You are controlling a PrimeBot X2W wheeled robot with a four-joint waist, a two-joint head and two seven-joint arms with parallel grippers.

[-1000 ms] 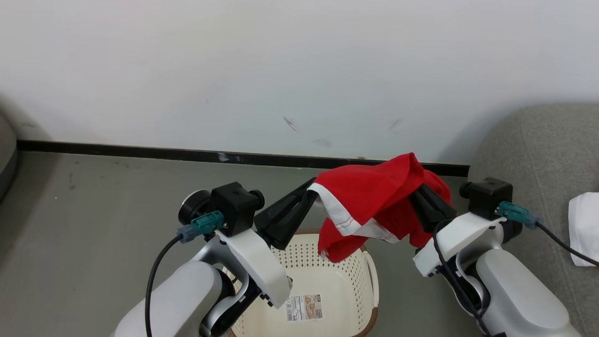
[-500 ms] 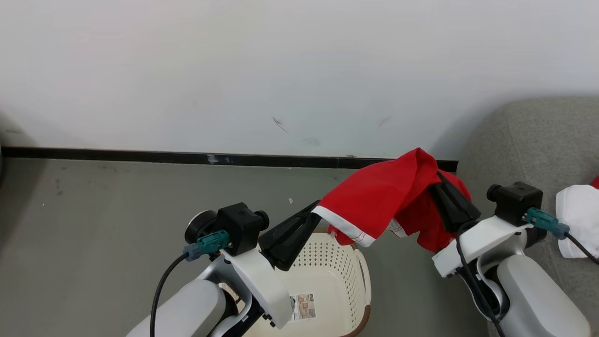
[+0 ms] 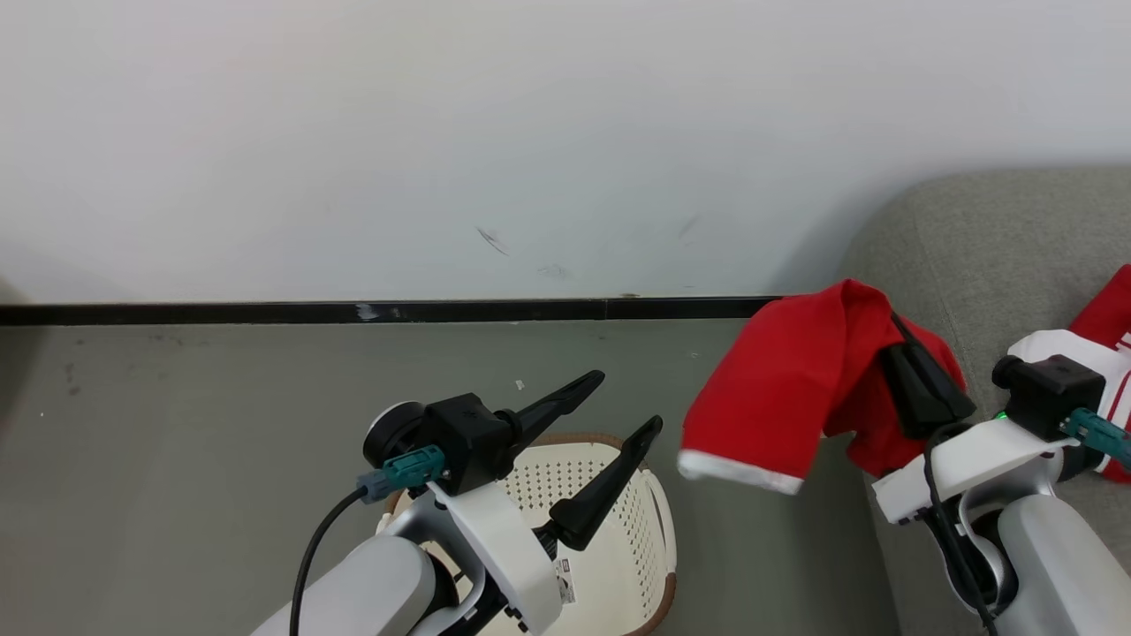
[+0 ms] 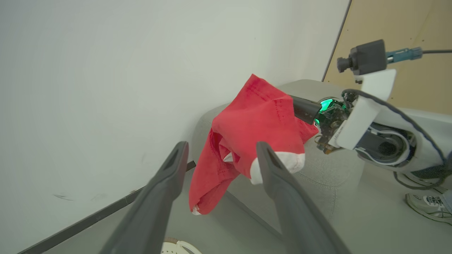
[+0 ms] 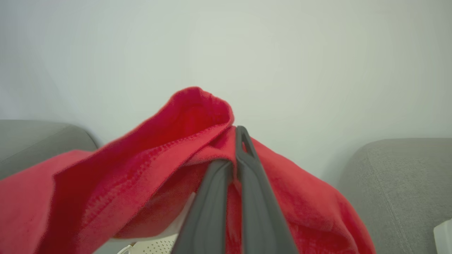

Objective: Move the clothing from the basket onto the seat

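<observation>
Red garment pinched in right end effector; left end effector wide, empty. Carry it well over the sofa seat before releasing.

– What colour is the clothing?
– Bright red, with a white edge.
– And the basket?
– Creamy white with dots of holes and a brown rim. The seat is light grey. The floor is grey too.

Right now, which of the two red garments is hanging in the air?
The red garment with the white hem, clamped in the right gripper. The other red piece lies on the seat, far right.
</observation>
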